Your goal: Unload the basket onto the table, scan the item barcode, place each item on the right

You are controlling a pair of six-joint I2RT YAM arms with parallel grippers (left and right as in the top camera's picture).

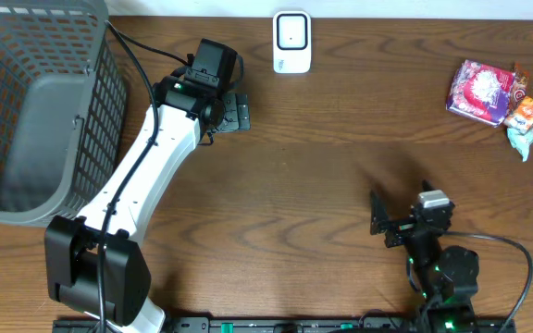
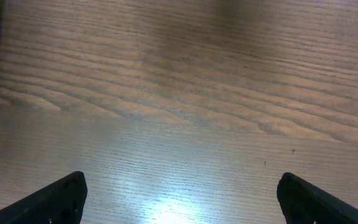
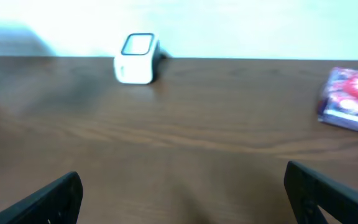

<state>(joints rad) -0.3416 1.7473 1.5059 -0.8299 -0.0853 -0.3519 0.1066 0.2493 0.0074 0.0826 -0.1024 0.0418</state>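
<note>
Jaws are spread wide on both arms, nothing between them. Left jaws sit just down-left of the white scanner point(image 1: 291, 42); right jaws are well below it and off to its right, well above the bench point(image 1: 322, 148). The item, a purple box point(image 1: 478, 91), lies far right of the scanner, with a small orange packet point(image 1: 526, 113) and a teal wrapper point(image 1: 528, 137) bunched against it; can't tell if they're touching. A grey basket point(image 1: 26, 111) far left of the scanner is cut off by the frame. The left wrist view only gives bare wood plus fingertips point(image 2: 61, 199) in the bottom corners. The right wrist view is blurry, the box is chopped by the edge, and I can't make out any barcode.
</note>
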